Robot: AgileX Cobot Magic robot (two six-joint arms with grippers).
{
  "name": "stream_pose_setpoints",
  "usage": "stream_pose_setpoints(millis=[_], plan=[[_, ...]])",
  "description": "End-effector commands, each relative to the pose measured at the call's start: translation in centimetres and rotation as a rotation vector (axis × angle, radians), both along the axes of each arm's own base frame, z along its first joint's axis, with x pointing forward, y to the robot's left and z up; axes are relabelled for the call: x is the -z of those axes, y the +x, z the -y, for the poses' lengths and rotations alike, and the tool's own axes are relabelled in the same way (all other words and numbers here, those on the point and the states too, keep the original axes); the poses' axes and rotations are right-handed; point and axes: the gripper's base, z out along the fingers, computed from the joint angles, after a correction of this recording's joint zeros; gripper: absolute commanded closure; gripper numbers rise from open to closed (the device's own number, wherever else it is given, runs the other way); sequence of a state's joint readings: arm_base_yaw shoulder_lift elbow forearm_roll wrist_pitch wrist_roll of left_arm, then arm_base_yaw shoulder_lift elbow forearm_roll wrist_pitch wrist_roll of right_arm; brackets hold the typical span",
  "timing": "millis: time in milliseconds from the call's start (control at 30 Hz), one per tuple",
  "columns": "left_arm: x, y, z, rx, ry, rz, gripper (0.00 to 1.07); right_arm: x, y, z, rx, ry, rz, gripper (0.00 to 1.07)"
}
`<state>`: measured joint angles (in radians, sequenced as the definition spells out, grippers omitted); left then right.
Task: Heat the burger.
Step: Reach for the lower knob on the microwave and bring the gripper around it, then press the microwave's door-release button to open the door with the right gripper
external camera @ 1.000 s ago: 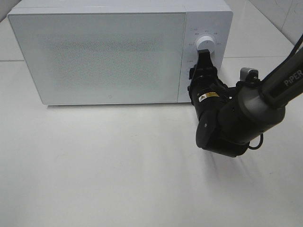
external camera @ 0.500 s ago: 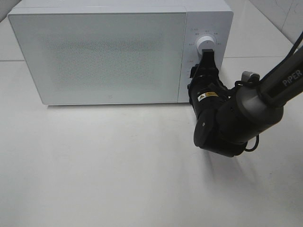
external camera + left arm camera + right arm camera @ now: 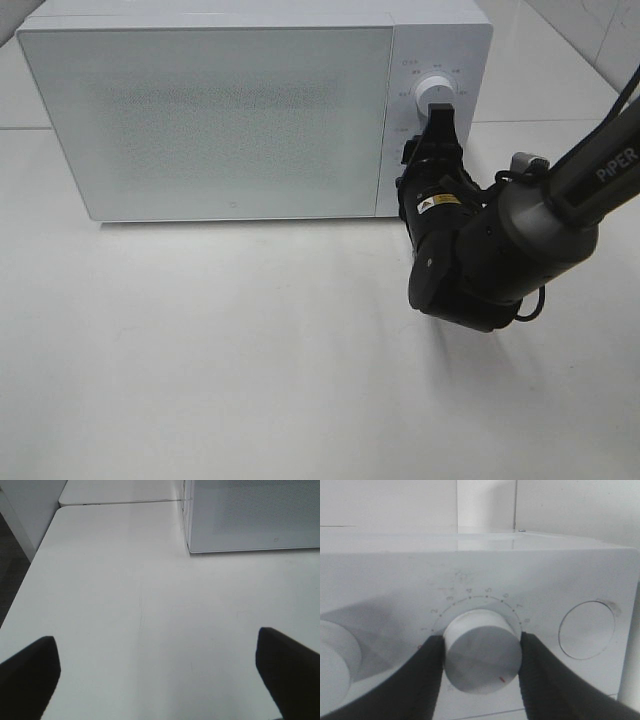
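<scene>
As right hand (image 3: 482, 656) clamps the microwave knob (image 3: 480, 630), door (image 3: 205, 115) shut, burger unseen.

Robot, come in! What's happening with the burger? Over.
Right gripper shut on the numbered dial. Left gripper open over the table. Burger not in view; microwave door shut. Nothing in the way.

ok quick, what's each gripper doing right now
left gripper: open, holding nothing
right gripper: shut on the numbered dial
</scene>
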<state>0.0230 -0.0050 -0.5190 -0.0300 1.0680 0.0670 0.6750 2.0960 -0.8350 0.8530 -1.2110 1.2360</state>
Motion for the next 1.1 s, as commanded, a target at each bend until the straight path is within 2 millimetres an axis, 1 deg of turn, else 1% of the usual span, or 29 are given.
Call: stream_pose_setpoints(millis=[33, 67, 100, 133, 167, 200, 233, 267, 300, 333, 367, 400, 500, 533, 600, 667, 700, 767, 867, 933, 1033, 1100], plan=[[0.1, -0.2, 0.0, -0.001, 0.002, 0.010, 0.07, -3.5, 0.7, -2.0, -0.118, -0.010, 0.272, 0.78], [0.1, -0.2, 0.0, -0.001, 0.002, 0.010, 0.07, -3.5, 0.7, -2.0, -0.118, -0.010, 0.272, 0.78], [0.1, -0.2, 0.0, -0.001, 0.002, 0.010, 0.07, -3.4, 0.7, -1.7, -0.092, -0.003, 0.265, 0.68], [0.1, -0.2, 0.0, -0.001, 0.002, 0.010, 0.07, -3.4, 0.7, -1.6, -0.080, -0.001, 0.261, 0.62], [0.1, -0.2, 0.0, -0.001, 0.002, 0.010, 0.07, -3.4, 0.7, -1.6, -0.080, -0.001, 0.261, 0.62], [0.1, -0.2, 0.0, -0.001, 0.002, 0.010, 0.07, -3.3, 0.7, -1.5, -0.068, -0.003, 0.257, 0.51], [0.1, -0.2, 0.0, -0.001, 0.002, 0.010, 0.07, -3.3, 0.7, -1.5, -0.068, -0.003, 0.257, 0.51], [0.1, -0.2, 0.0, -0.001, 0.002, 0.010, 0.07, -3.3, 0.7, -1.5, -0.066, -0.016, 0.255, 0.42], [0.1, -0.2, 0.0, -0.001, 0.002, 0.010, 0.07, -3.3, 0.7, -1.5, -0.067, -0.025, 0.254, 0.38], [0.1, -0.2, 0.0, -0.001, 0.002, 0.010, 0.07, -3.3, 0.7, -1.5, -0.067, -0.025, 0.254, 0.38], [0.1, -0.2, 0.0, -0.001, 0.002, 0.010, 0.07, -3.4, 0.6, -1.4, -0.076, -0.041, 0.238, 0.32], [0.1, -0.2, 0.0, -0.001, 0.002, 0.010, 0.07, -3.5, 0.2, -1.3, -0.088, -0.060, 0.213, 0.30], [0.1, -0.2, 0.0, -0.001, 0.002, 0.010, 0.07, -3.5, -0.1, -1.1, -0.092, -0.070, 0.198, 0.30], [0.1, -0.2, 0.0, -0.001, 0.002, 0.010, 0.07, -3.5, -0.5, -0.9, -0.103, -0.092, 0.168, 0.31], [0.1, -0.2, 0.0, -0.001, 0.002, 0.010, 0.07, -3.2, -0.6, -0.9, -0.114, -0.096, 0.141, 0.32], [0.1, -0.2, 0.0, -0.001, 0.002, 0.010, 0.07, -2.5, -1.1, -0.7, -0.149, -0.112, 0.083, 0.32], [0.1, -0.2, 0.0, -0.001, 0.002, 0.010, 0.07, -2.5, -1.1, -0.7, -0.149, -0.112, 0.083, 0.32], [0.1, -0.2, 0.0, -0.001, 0.002, 0.010, 0.07, -2.2, -1.8, -0.3, -0.166, -0.139, 0.055, 0.32], [0.1, -0.2, 0.0, -0.001, 0.002, 0.010, 0.07, -2.3, -2.0, -0.2, -0.173, -0.145, 0.052, 0.32], [0.1, -0.2, 0.0, -0.001, 0.002, 0.010, 0.07, -2.4, -3.0, 0.1, -0.230, -0.215, -0.009, 0.32], [0.1, -0.2, 0.0, -0.001, 0.002, 0.010, 0.07, -2.5, -3.2, 0.2, -0.253, -0.238, -0.031, 0.32], [0.1, -0.2, 0.0, -0.001, 0.002, 0.010, 0.07, -3.0, -4.1, 0.1, -0.359, -0.335, -0.096, 0.32]])
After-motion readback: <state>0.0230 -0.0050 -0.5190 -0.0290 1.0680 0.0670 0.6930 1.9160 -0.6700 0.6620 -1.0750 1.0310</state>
